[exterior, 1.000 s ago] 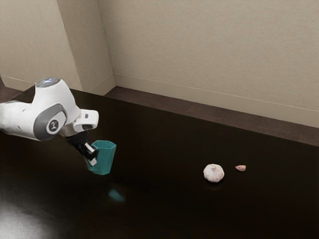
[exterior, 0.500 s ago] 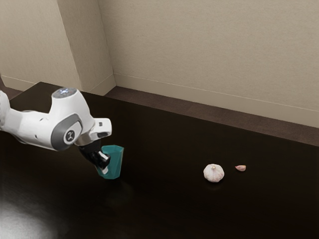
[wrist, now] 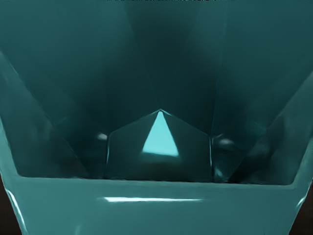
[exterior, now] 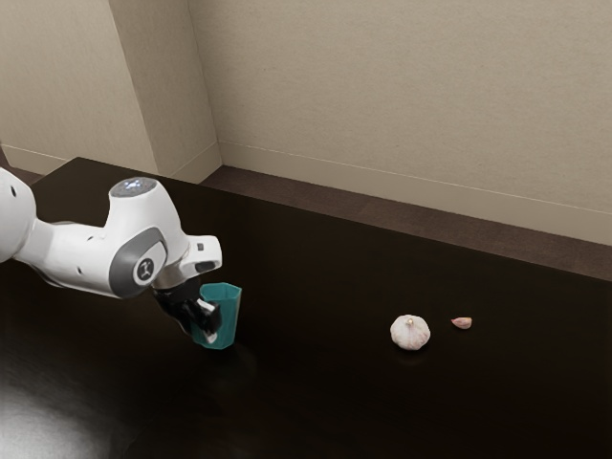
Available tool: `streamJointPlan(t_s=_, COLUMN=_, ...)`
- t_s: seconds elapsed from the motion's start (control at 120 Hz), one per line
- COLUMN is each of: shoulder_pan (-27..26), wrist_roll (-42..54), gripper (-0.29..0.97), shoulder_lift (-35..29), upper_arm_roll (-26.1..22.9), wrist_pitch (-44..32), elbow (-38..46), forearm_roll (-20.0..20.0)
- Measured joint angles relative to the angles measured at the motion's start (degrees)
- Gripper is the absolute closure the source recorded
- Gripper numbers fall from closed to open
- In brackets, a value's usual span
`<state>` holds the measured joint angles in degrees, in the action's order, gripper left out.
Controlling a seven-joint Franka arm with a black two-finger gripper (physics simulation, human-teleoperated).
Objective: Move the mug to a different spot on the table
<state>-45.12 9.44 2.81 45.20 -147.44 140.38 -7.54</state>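
I count one mug (exterior: 228,320), teal and faceted, with no second cup anywhere on the table (exterior: 335,402). There is one whole garlic bulb (exterior: 409,332) and one loose garlic clove (exterior: 462,322), so three small things in all on the one dark, glossy tabletop.

The mug stands upright toward the exterior view's left, well apart from the garlic bulb, which lies toward the exterior view's right. The clove lies just beside the bulb, on its far right side, and the two do not touch. The mug's base is down at the level of the tabletop. I cannot tell whether it rests on the surface or hangs just above it.

My gripper (exterior: 199,317) comes down at the mug's rim on the side nearest my arm. The fingers stand only a narrow gap apart and hold the mug at that side, both outside the cup. I touch nothing else.

From my wrist I look straight down into the mug (wrist: 156,73). Its slanted teal panels run down to a small angular floor with a bright patch, and the near wall is a broad teal band directly under my hand.
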Motion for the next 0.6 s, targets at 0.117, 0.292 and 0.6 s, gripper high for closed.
streamJointPlan(t_s=0.117, shoulder_pan=-0.1, wrist_roll=0.5, gripper=0.18, shoulder_lift=-0.5, upper_arm_roll=0.0, wrist_pitch=0.2, elbow=1.0, forearm_roll=-0.4)
streamJointPlan(t_s=0.292, shoulder_pan=-0.4, wrist_roll=1.1, gripper=0.09, shoulder_lift=-3.2, upper_arm_roll=0.0, wrist_pitch=0.2, elbow=4.2, forearm_roll=-0.6)
streamJointPlan(t_s=0.6, shoulder_pan=0.3, wrist_roll=1.9, gripper=0.03, shoulder_lift=-5.3, upper_arm_roll=0.2, wrist_pitch=0.3, elbow=7.6, forearm_roll=-0.6)
